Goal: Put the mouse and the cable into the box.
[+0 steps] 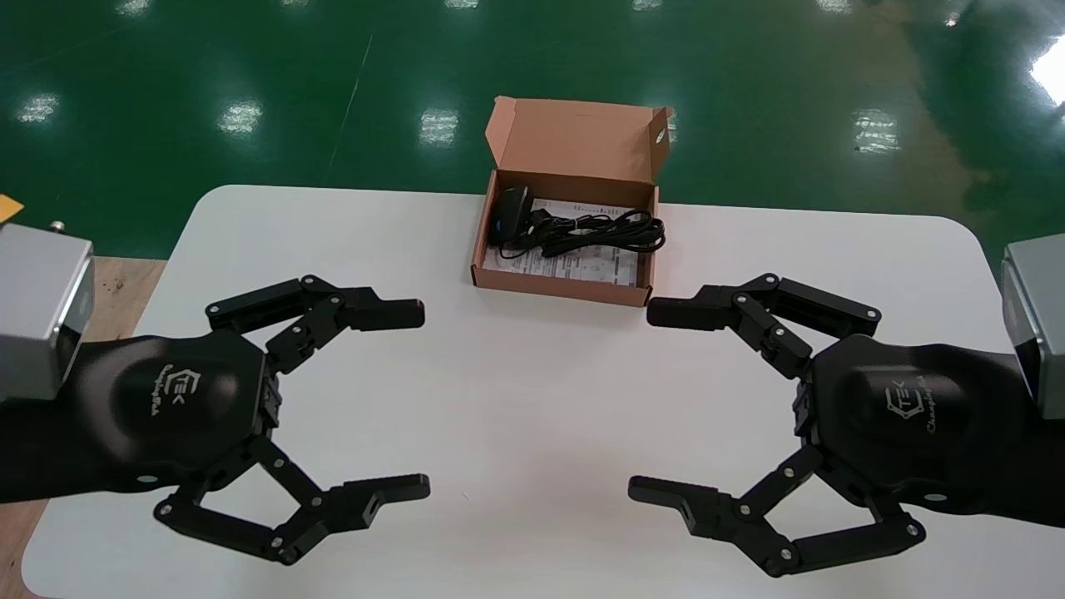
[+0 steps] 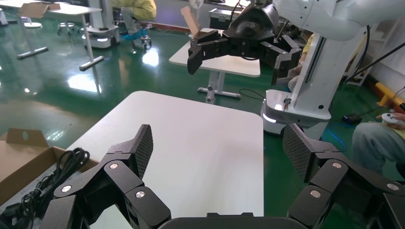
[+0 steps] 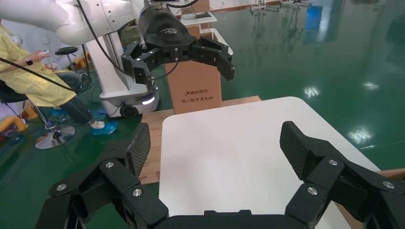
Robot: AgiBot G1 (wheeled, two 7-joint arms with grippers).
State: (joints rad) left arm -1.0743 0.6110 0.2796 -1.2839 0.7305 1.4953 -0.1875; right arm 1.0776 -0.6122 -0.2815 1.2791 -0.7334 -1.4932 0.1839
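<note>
**Mouse and cable both look boxed, grippers hanging empty**

Stuff first: the open brown cardboard box (image 1: 559, 283) sits at the far edge of the white rounded table (image 1: 532, 366). The small black plastic mouse (image 1: 509, 212) lies in its left end, and the black coiled cable (image 1: 603, 233) sprawls across a printed paper leaflet (image 1: 574, 264) on the box floor. One loop looks to ride over the right-hand wall, so I'd call the job done bar a tidy-up.

The left gripper (image 1: 416, 399) and right gripper (image 1: 645, 401) hover over the near half of the table, fingers spread wide, nothing in either.

Handling guesses: the mouse should be light with a hard, smooth shell, so it's probably slippery. I'd pinch it across the sides, not the curved top. The cable is soft and springy, so I'd grab the bundle at its middle, or just nudge that stray loop inward.

In the way: the upright box lid (image 1: 578, 137) blocks any approach from the far side, and the walls are thin card, easy to shove. The table between grippers and box is bare, with shiny green floor (image 1: 250, 83) beyond.
</note>
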